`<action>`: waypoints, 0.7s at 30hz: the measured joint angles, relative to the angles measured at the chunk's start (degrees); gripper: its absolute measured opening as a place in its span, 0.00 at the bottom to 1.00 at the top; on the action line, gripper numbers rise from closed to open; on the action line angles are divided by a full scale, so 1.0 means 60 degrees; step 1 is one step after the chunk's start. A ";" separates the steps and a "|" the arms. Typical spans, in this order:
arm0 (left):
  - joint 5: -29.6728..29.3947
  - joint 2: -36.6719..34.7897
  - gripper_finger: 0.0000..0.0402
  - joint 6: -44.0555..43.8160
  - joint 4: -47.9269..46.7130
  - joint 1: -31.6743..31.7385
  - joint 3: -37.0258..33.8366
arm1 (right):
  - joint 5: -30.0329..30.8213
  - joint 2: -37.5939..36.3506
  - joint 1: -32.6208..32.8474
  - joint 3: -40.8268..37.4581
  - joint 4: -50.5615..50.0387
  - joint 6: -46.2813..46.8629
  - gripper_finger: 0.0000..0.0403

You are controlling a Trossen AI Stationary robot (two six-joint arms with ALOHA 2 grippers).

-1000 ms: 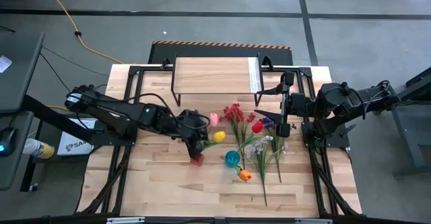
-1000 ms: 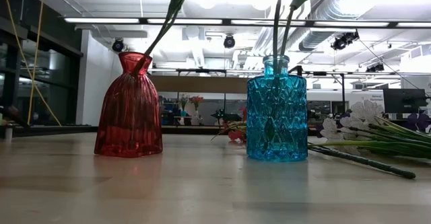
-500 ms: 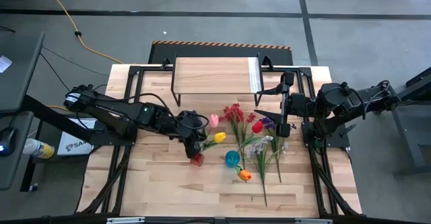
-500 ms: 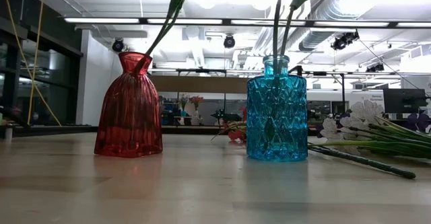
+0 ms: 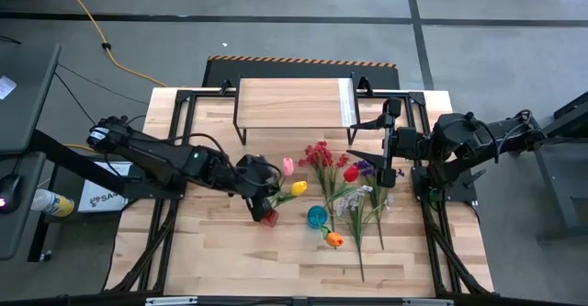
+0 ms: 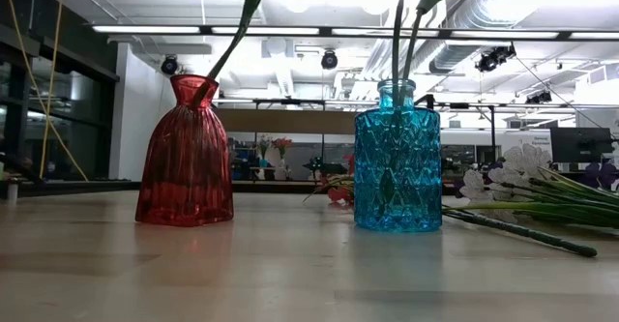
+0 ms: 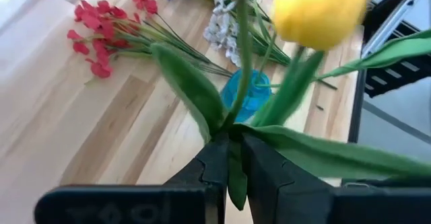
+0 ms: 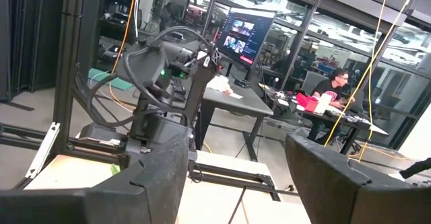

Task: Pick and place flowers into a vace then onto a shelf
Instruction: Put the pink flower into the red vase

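Low view: flower heads cropped above red vase (image 6: 185, 153).

A large light wooden slatted tabletop (image 5: 211, 242) carries a small wooden-topped shelf on black legs (image 5: 289, 102) at its far edge, a red ribbed glass vase (image 6: 185, 153), a blue patterned glass vase (image 6: 397, 158), and loose artificial flowers (image 5: 363, 200) lying flat, apparently beside the blue vase.

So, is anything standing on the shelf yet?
No, in the high view the shelf has a bare wooden top, while the red vase and blue vase stand on the table.
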 joint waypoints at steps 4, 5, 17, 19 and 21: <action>-0.0416 0.0000 0.18 -0.0128 -0.0119 -0.0211 0.0000 | 0.0000 0.0000 0.0002 0.0000 0.0000 0.0000 0.59; -0.0562 0.0004 0.18 -0.0159 -0.0164 -0.0249 0.0000 | 0.0000 0.0000 0.0000 -0.0003 0.0000 0.0000 0.59; -0.0893 0.0007 0.18 -0.0458 -0.0170 -0.0307 0.0000 | 0.0000 0.0000 -0.0001 0.0000 0.0000 0.0000 0.59; -0.0897 0.0069 0.18 -0.0570 -0.0171 -0.0303 0.0004 | 0.0000 0.0000 -0.0001 0.0000 0.0000 0.0000 0.59; -0.0901 0.0194 0.18 -0.0632 -0.0202 -0.0307 0.0009 | 0.0000 0.0000 0.0000 0.0000 0.0003 0.0000 0.59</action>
